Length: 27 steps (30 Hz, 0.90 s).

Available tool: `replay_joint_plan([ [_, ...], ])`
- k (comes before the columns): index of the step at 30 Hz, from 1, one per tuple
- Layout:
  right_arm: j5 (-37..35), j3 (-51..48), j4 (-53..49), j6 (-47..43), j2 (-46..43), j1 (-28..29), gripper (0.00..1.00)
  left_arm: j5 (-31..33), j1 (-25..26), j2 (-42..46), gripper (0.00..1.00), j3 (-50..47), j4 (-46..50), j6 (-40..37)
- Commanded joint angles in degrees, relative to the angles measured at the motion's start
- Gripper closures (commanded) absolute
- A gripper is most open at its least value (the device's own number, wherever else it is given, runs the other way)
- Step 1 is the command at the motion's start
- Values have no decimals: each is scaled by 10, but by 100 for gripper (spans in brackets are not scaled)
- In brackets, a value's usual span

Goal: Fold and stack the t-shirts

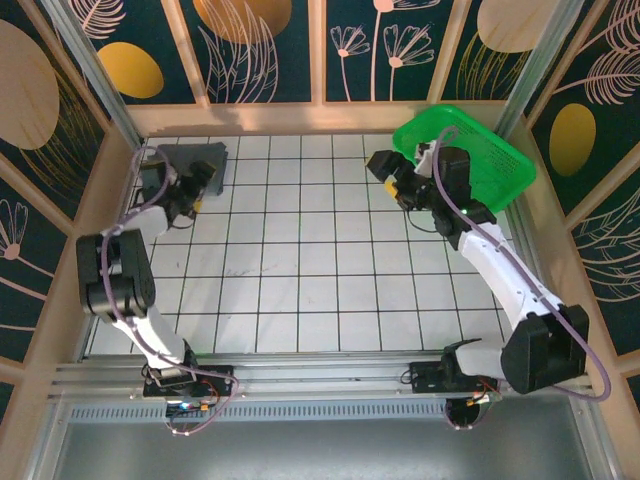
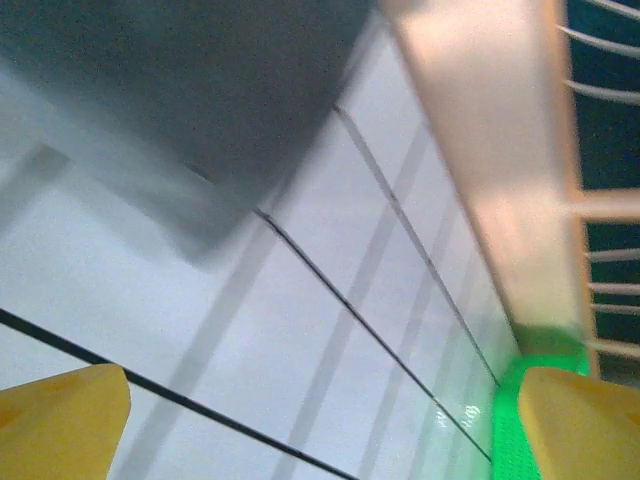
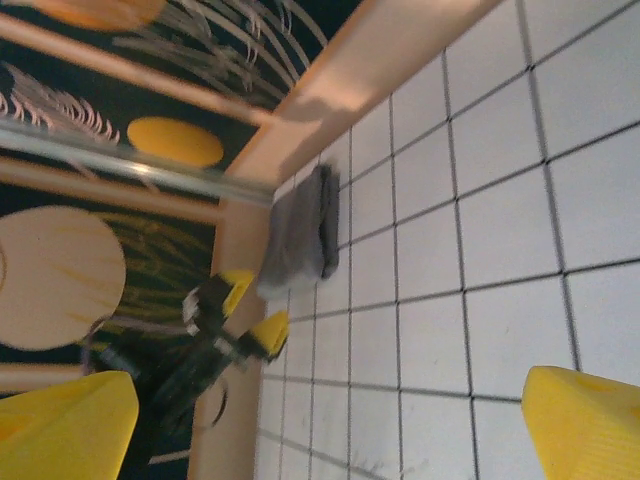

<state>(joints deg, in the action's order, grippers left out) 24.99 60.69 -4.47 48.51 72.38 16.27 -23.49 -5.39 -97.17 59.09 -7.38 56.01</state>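
Both empty: left gripper [image 1: 192, 192] wide open beside the folded t-shirts [image 1: 196, 157]; right gripper [image 1: 393, 187] likewise, by the basket [image 1: 497, 150]. If you back the left one off low, it could snag and unfold them.

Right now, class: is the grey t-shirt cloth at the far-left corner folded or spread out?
Folded. The t-shirt cloth forms a compact rectangle with no sleeves spread; the right wrist view shows thick stacked layers.

Robot lab cell: a left arm [image 1: 118, 285] and right arm [image 1: 500, 280] are sitting bolted to a metal rail [image 1: 320, 372], facing a white gridded table [image 1: 300, 290] boxed by leaf-print panels [image 1: 260, 50].
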Motion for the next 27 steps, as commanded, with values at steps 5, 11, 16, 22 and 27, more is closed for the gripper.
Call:
replay_joint_plan([
  [5, -321, -11, -169, -95, -145, -8, 1, 335, 164, 254, 1, -74, 98, 77],
  [11, -554, -196, -72, -235, -247, -8, 1, 506, 179, 402, 1, -218, 42, -150],
  [16, -613, -420, 238, -363, -284, -10, 1, 583, 179, 462, 1, -389, -163, -349],
  [22, -558, -465, 444, -425, -101, -38, 1, 559, 160, 321, 1, -399, -315, -430],
  [27, -474, -455, 609, -438, 51, -81, 1, 526, 116, 155, 1, -343, -385, -459],
])
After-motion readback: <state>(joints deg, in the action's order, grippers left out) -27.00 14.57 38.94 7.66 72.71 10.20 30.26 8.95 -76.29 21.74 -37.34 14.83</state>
